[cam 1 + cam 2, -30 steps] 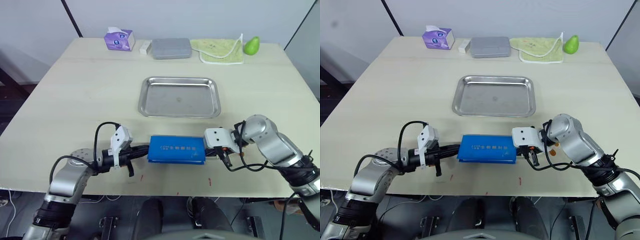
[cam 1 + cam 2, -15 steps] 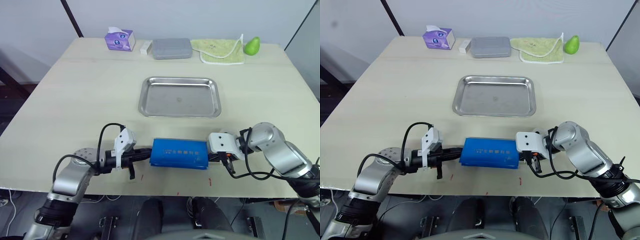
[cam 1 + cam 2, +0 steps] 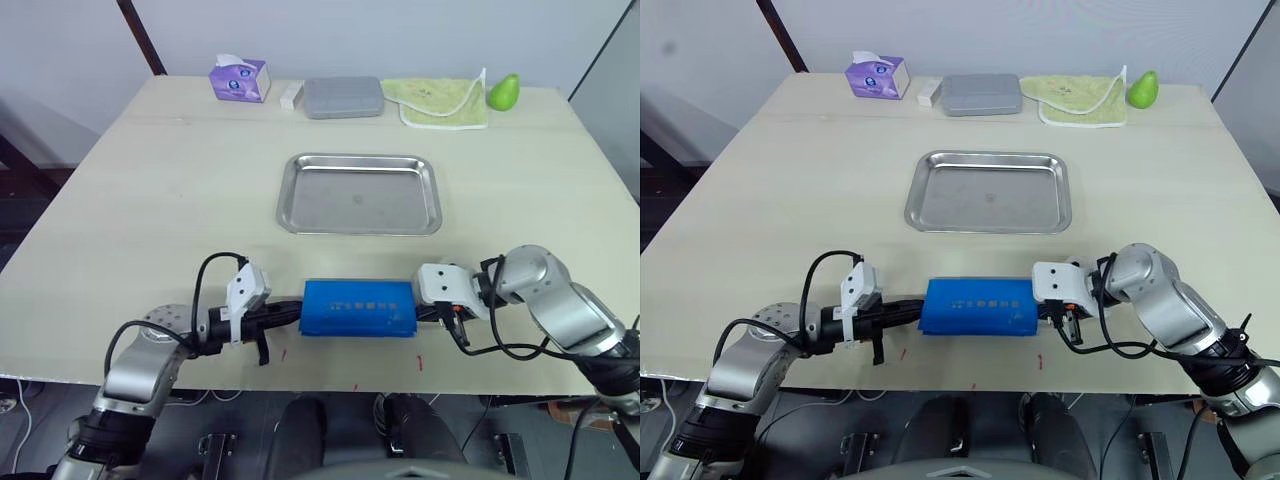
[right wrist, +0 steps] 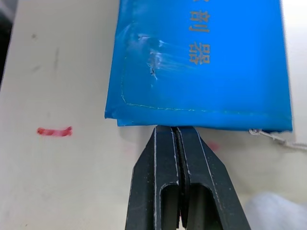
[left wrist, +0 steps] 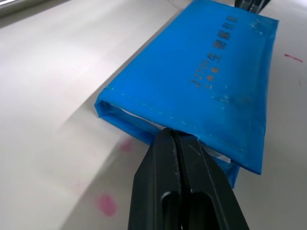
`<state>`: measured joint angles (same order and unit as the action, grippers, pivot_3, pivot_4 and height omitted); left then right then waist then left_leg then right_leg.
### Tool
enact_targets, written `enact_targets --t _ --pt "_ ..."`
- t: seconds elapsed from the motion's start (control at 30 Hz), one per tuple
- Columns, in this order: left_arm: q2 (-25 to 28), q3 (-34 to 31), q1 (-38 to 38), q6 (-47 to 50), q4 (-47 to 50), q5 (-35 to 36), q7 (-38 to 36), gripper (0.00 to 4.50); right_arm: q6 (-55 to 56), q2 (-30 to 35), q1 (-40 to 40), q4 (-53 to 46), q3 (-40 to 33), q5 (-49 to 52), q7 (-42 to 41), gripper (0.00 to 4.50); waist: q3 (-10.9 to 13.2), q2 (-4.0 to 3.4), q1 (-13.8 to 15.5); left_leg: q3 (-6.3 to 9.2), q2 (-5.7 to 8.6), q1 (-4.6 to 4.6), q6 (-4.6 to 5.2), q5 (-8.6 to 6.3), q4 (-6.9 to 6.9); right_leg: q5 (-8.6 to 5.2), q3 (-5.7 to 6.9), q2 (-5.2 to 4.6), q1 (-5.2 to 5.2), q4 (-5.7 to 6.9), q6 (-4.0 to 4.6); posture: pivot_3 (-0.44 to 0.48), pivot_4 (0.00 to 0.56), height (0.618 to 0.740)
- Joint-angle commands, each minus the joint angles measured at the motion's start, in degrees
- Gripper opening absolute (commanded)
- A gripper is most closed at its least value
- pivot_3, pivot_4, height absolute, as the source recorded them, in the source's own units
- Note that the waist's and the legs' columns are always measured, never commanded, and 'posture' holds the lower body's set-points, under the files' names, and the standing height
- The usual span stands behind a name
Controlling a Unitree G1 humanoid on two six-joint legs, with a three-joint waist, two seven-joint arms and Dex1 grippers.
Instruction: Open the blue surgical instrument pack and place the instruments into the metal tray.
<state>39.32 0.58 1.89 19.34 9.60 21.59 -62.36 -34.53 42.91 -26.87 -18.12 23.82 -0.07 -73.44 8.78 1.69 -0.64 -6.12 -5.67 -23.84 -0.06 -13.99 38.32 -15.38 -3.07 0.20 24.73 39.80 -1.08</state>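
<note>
**A:** Both end effectors sit at the near edge of the tabletop (image 3: 150,180), one at each short end of the blue surgical instrument pack (image 3: 358,307). The left end effector (image 5: 173,139) has its two black fingers pressed flat together, tips right against the pack's end seam, where a sliver of white lining peeks out.

**B:** And the right end effector (image 4: 177,132) is the same story: fingers together with no gap, tips meeting the folded blue edge at the opposite end. Whether either one actually pinches fabric can't be made out from these angles.

**A:** The pack itself lies flat and folded shut, printed side up, its long axis running left to right across the robot's front, parallel to the tabletop's near edge.

**B:** Beyond it, well apart toward the middle, sits the metal tray (image 3: 300,215), its long side also running left to right.

**A:** Counting up: one pack, one tray, two end effectors. Along the far edge there's one purple tissue box (image 3: 239,78), one small white block (image 3: 291,95), one grey hard case (image 3: 343,97), one green cloth (image 3: 441,101) and one green pear-shaped object (image 3: 504,91).
</note>
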Motion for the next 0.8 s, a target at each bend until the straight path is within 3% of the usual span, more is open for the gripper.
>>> enact_targets --t 0.03,0.3,0.57,0.6,0.63,0.7,0.77,0.8 --pt "-0.2 -1.4 -1.1 -2.9 -1.7 2.3 -3.1 0.02 -0.1 1.1 1.4 -3.0 -4.1 2.9 1.5 0.00 0.0 0.00 0.0 0.00 0.00 0.00 0.00 0.00 0.00 0.00 0.00 0.00 0.00 0.00 0.00 0.000 0.150 0.740" --pt "0.7 -5.3 -2.2 -6.1 -4.3 5.2 -6.1 0.02 1.6 4.7 9.2 -8.0 -12.8 10.0 3.1 0.00 0.0 0.00 0.0 0.02 0.00 -0.02 0.00 0.00 -0.01 0.00 0.02 -0.01 0.00 -0.01 0.00 0.000 0.150 0.740" --pt "4.2 -13.5 -6.4 -4.5 -5.1 11.2 -10.4 0.02 6.7 3.5 27.9 -14.8 -32.7 23.1 4.6 0.00 0.0 0.03 0.0 0.06 0.00 -0.01 0.00 0.00 -0.02 -0.01 0.05 -0.02 -0.04 -0.03 -0.02 0.000 0.150 0.740" --pt "4.6 -14.5 -6.9 -4.2 -5.4 12.0 -11.0 0.53 6.9 3.2 30.2 -15.5 -35.5 24.8 4.9 0.25 0.0 0.03 0.0 0.07 0.00 0.01 0.00 0.00 -0.02 -0.01 0.07 -0.02 -0.08 -0.04 -0.03 0.000 0.150 0.740" --pt "4.9 -15.4 -7.3 -4.0 -5.7 12.6 -11.4 0.68 7.4 3.1 32.4 -16.1 -37.8 26.1 4.7 0.52 0.0 0.03 0.0 0.08 0.00 0.01 0.00 0.00 -0.02 -0.01 0.07 -0.02 -0.08 -0.04 -0.03 0.000 0.150 0.740" --pt "5.2 -17.1 -8.0 -3.5 -6.4 13.4 -11.5 1.73 8.3 3.0 36.5 -16.5 -41.9 27.9 4.2 1.48 0.0 0.03 0.0 0.08 0.00 0.04 0.00 0.00 -0.01 -0.01 0.07 -0.03 -0.11 -0.04 -0.03 0.000 0.150 0.740" --pt "5.5 -19.1 -8.9 -2.6 -6.9 14.5 -11.5 2.28 9.9 2.6 42.1 -16.0 -48.0 29.0 3.0 2.16 0.0 0.05 0.1 0.09 0.00 0.05 0.00 0.00 -0.02 -0.01 0.07 -0.02 -0.12 -0.04 -0.03 0.000 0.150 0.740" --pt "5.6 -19.9 -9.3 -2.4 -7.0 14.8 -11.5 2.78 10.5 2.4 44.4 -15.7 -50.8 29.7 2.7 2.62 0.0 0.05 0.1 0.16 0.00 0.00 0.00 0.00 -0.02 -0.02 0.16 -0.03 -0.14 -0.07 -0.03 0.000 0.150 0.740"
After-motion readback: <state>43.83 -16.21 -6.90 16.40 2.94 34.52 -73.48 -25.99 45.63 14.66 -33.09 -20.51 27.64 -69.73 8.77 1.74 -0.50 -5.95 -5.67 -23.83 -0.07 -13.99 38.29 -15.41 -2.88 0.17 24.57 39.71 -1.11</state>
